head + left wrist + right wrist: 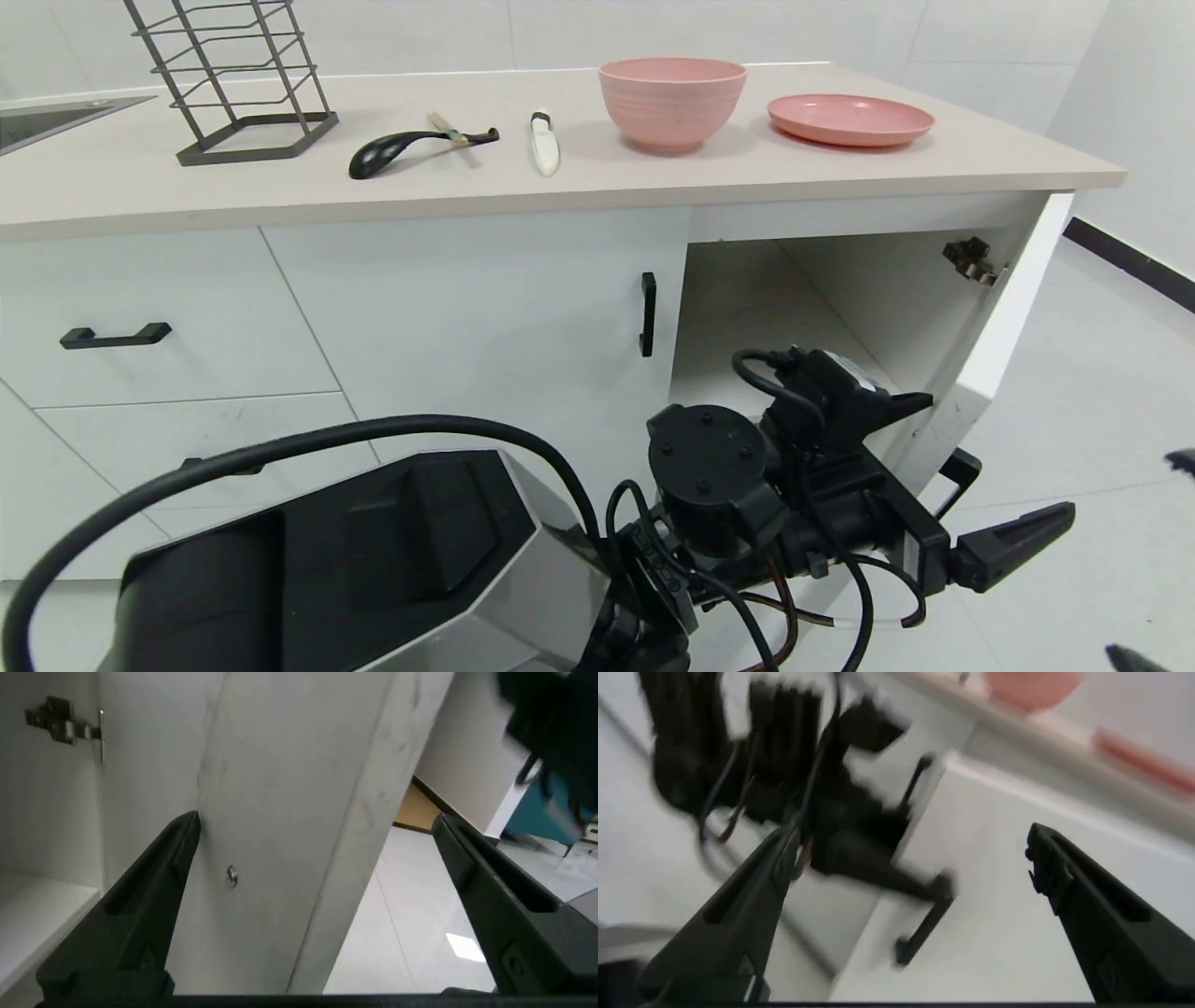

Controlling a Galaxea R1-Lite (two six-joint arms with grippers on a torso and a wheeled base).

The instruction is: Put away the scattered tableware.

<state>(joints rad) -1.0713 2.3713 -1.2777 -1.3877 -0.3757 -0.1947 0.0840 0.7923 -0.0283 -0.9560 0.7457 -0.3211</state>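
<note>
Left gripper [971, 471], nearest the head camera, at 5 o'clock in that view: released, its two black fingers [1018, 541] spread wide. The free edge of the open cabinet door [1013, 308] stands between them. Whether either finger touches the door cannot be told.

Right gripper [910, 849]: likewise released, fingers well apart and grasping nothing, facing the door's outer face and its black handle [920, 929].

Cabinet compartment [747, 308], at 3 o'clock of the closed cabinet fronts: it stands open, and a metal hinge [971, 259] shows on the door's inner side.

Countertop [140, 187], running across 12 o'clock above the cabinets: it carries all the tableware.
- Pink bowl [672, 98]: upright, directly above the open compartment.
- Pink plate [850, 119]: flat, at 3 o'clock of the bowl, near it but apart.
- White utensil [544, 145]: lies at 9 o'clock of the bowl, apart from it.
- Black spoon [392, 149]: farther along at 9 o'clock, bowl end toward the counter's front edge.
- Chopsticks [453, 131]: cross the spoon's handle and touch it.
- Wire rack [243, 84]: upright at 10 o'clock of the spoon.
- Sink [56, 117]: set into the counter at 9 o'clock of the rack.
</note>
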